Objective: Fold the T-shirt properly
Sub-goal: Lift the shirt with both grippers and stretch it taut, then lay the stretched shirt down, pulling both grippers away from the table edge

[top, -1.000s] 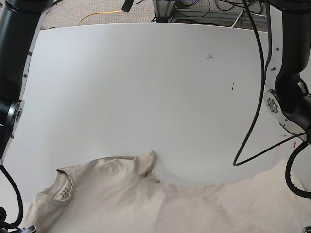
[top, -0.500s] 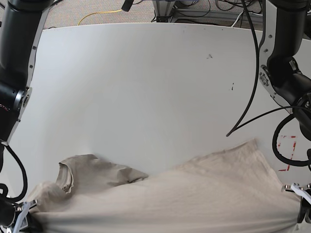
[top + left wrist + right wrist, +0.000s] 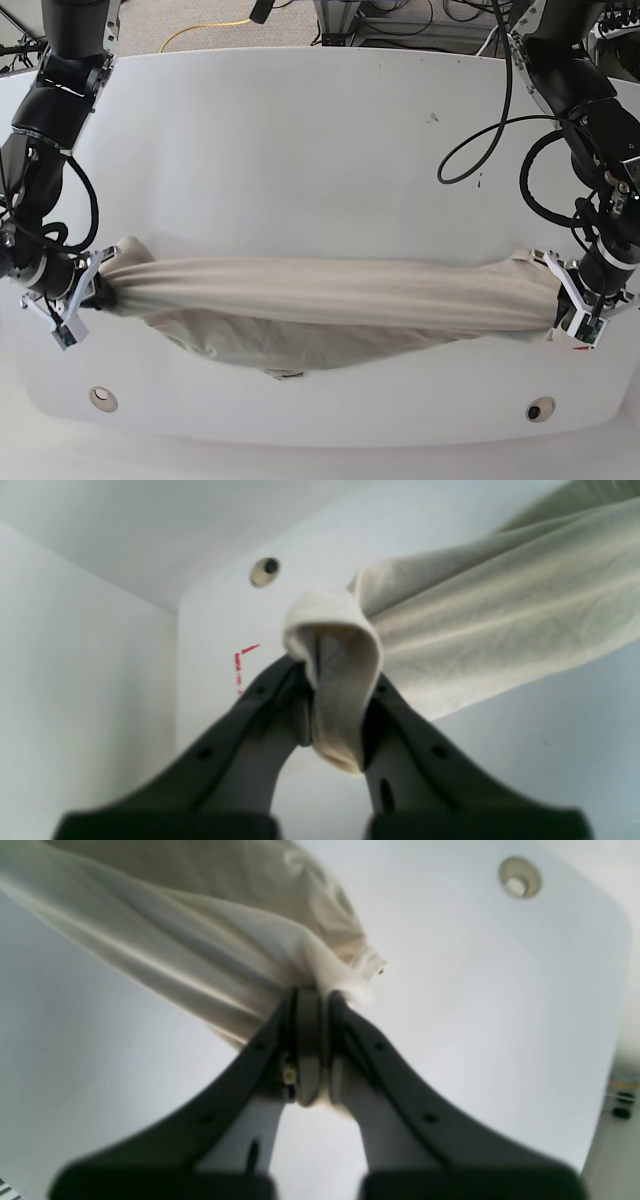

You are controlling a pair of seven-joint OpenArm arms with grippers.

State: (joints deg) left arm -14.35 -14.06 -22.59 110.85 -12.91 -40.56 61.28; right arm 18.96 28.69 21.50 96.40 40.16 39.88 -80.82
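The beige T-shirt [image 3: 320, 300] hangs stretched in a long band between my two grippers, above the white table [image 3: 300, 150], its lower part sagging toward the front. My left gripper [image 3: 565, 305] at the base view's right is shut on one end of it; in the left wrist view [image 3: 335, 705] a rolled fold of the T-shirt [image 3: 500, 615] sits between the jaws. My right gripper [image 3: 90, 295] at the base view's left is shut on the other end; in the right wrist view [image 3: 312, 1005] the T-shirt [image 3: 200, 945] bunches at the fingertips. The collar label is hidden.
Two round holes are set in the table near its front edge, one left [image 3: 100, 398] and one right [image 3: 540, 410]. Red tape marks [image 3: 240, 667] lie by my left gripper. Cables [image 3: 480, 130] hang from the arm at right. Carpet and a yellow cable [image 3: 200, 30] lie beyond the table.
Both grippers have carried the T-shirt away from the front edge toward the table's middle and pulled it taut between them. It has gone from hanging loose to a stretched band.
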